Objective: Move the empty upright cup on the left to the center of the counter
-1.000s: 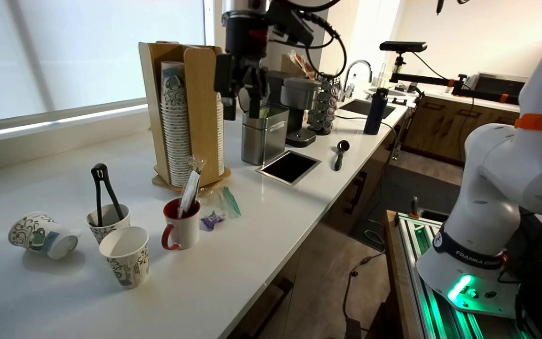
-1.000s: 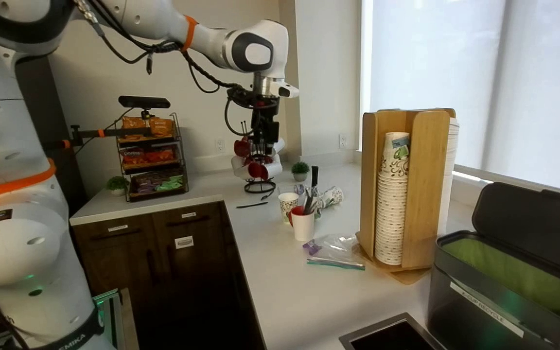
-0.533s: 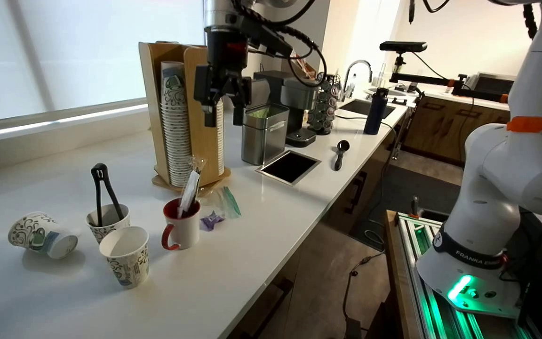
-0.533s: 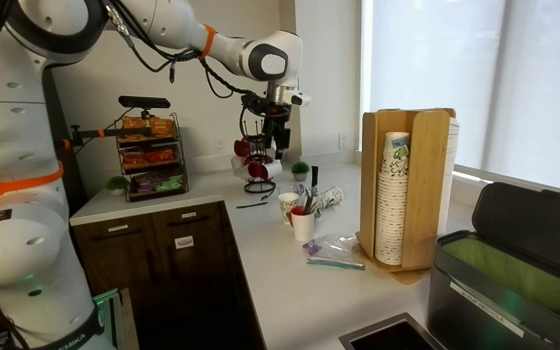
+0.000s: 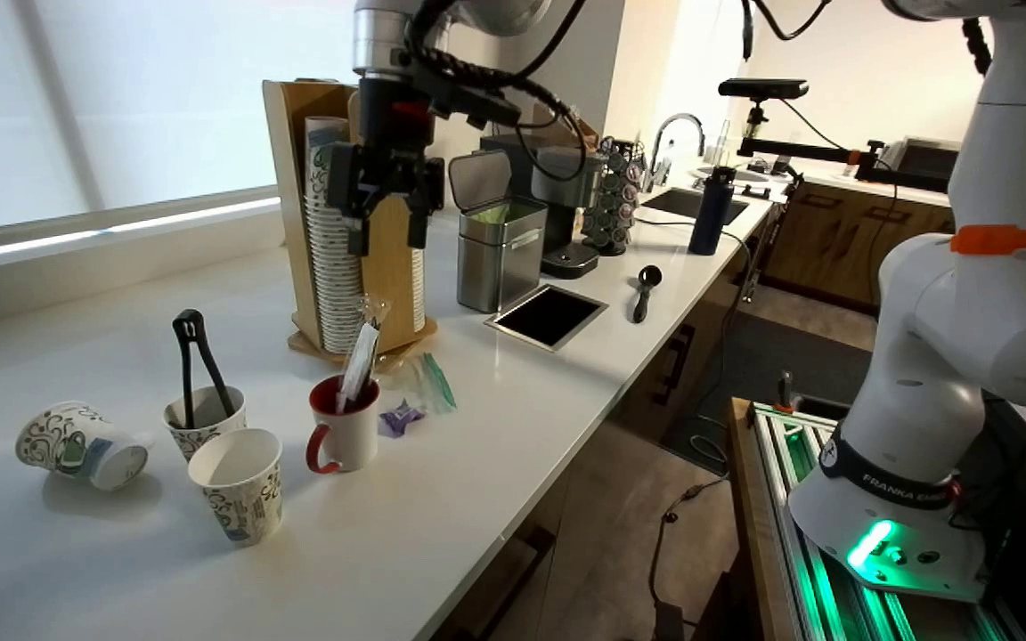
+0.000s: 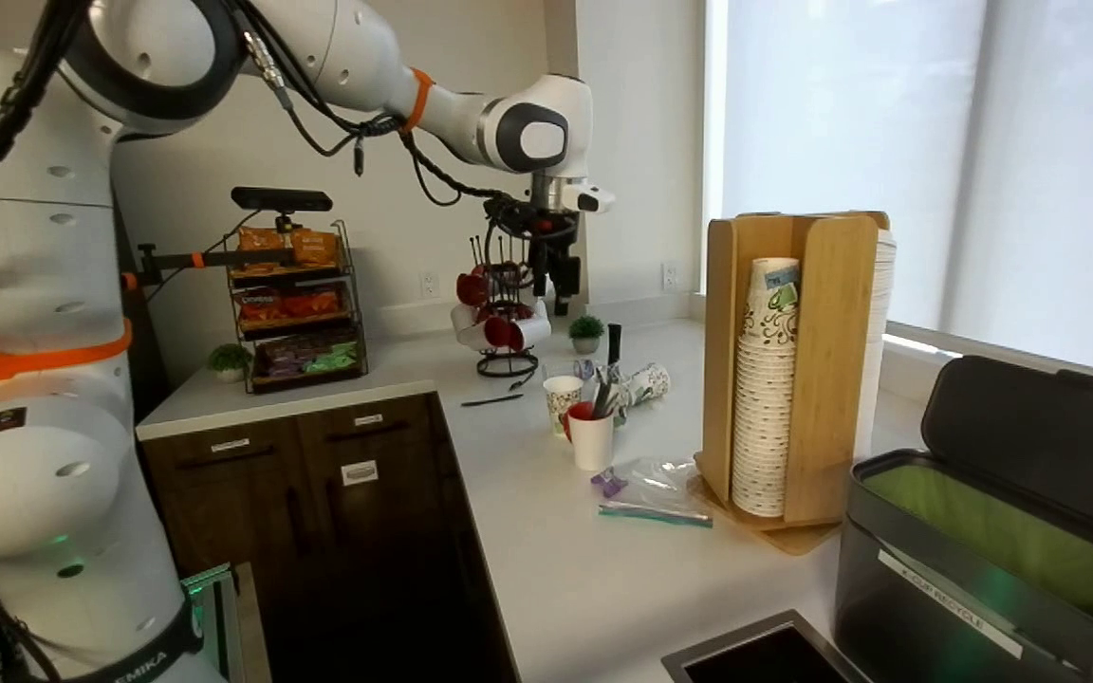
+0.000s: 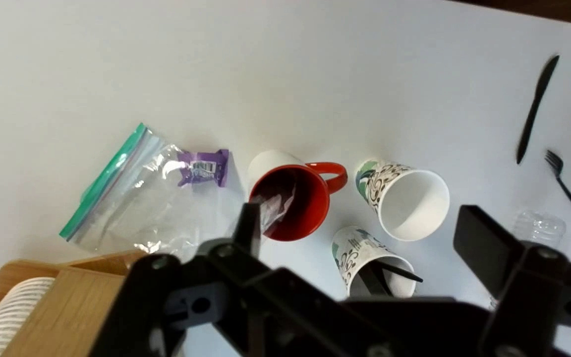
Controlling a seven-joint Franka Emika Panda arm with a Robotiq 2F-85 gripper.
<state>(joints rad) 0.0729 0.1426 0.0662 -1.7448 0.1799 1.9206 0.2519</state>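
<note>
The gripper (image 5: 388, 233) hung above the counter (image 5: 370, 552), released, its fingers (image 7: 484, 253) spread well apart and pointing down. In an exterior view it showed in front of the wooden rack (image 5: 388, 283) of stacked cups (image 5: 335, 267). The cup (image 5: 248, 503) stood upright and empty on the counter, below the gripper and well apart from it. Near the cup stood the mug (image 5: 357, 441), its red handle (image 7: 339, 182) turned toward it and a plastic-wrapped bundle (image 5: 357, 365) sticking up from inside; in the wrist view a strip of counter showed between the two. Just beside the cup, on the side away from the counter's front edge, another cup (image 5: 201, 434) held a black utensil (image 5: 191, 331), and a third cup (image 5: 72, 445) lay on its side beyond. A purple wrapper (image 7: 206, 168) lay near the mug, meeting a clear bag (image 7: 132, 203); which was on top could not be told. In the wrist view a knife (image 7: 537, 109) and a fork (image 7: 564, 184) lay farther along the counter. The bin (image 5: 502, 267), its lid (image 5: 480, 181) raised, stood near the rack.
</note>
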